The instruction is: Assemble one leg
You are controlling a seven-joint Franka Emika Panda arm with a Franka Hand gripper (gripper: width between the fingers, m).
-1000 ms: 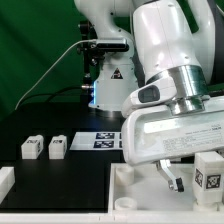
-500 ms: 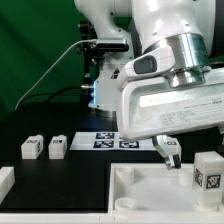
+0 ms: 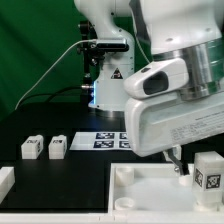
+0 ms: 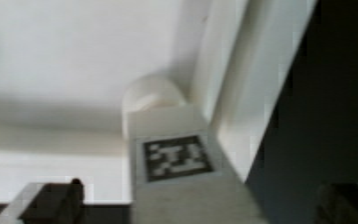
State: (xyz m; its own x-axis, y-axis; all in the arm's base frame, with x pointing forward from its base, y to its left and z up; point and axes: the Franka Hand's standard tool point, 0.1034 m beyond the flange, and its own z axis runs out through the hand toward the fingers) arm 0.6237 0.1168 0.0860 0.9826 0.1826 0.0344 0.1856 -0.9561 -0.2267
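Jaws: set wide, closed on nothing. Gripper (image 4: 197,203): in the wrist view its dark fingertips (image 4: 51,203) flank the leg (image 4: 176,150), with a strip of bare white showing between block and finger on the left and black table on the right, so no contact. Leg: small white stubby block, upright, with a black-and-white square tag on the face turned to the wrist camera and a flat top above the tag. Position: standing on the tray-like white piece (image 3: 140,188) close to its raised rim, with the black table (image 3: 70,185) beyond that rim; in the exterior view it stands at the far right of that piece, just beside the one finger visible there (the other finger is hidden by the arm's housing). Spare legs (image 3: 44,147): two, side by side on the black table at the exterior view's left, well apart from the gripper. Marker board (image 3: 108,140): flat on the table behind the tray-like piece, partly covered by the arm. White part (image 3: 5,180): one, cut off at the exterior view's left edge, type not discernible.
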